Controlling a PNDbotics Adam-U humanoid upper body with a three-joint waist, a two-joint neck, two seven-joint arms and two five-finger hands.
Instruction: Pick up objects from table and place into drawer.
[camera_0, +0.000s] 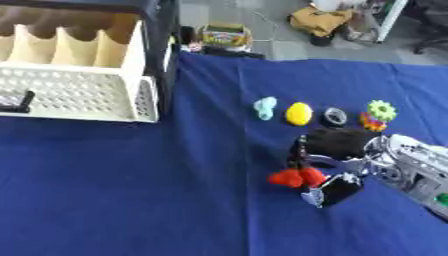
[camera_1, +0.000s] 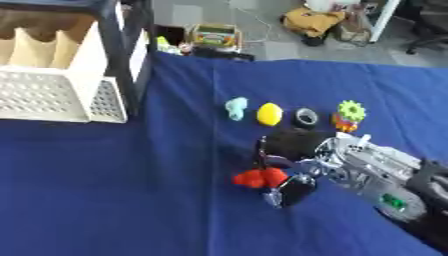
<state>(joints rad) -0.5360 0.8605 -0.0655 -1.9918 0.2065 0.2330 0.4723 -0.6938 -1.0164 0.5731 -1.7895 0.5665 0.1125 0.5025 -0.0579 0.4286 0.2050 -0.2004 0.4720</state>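
Both views look steeply down from the robot's head onto the blue cloth-covered table (camera_0: 131, 200), facing forward toward the grey floor at twelve o'clock. The right eye sits slightly to the side, so everything shifts toward nine o'clock in its picture. Both share the white perforated plastic drawer (camera_0: 79, 92) at ten o'clock and the row of small coloured toys (camera_1: 293, 116) near centre. The right eye shows more of the black-and-silver right arm (camera_1: 385, 175) at four o'clock.

Your right hand (camera_1: 293, 165) is reaching in from four o'clock, fingers curling around the red object (camera_1: 255, 178) on the blue desk (camera_1: 131, 190); the yellow object (camera_1: 269, 114) is lying at twelve o'clock of it.
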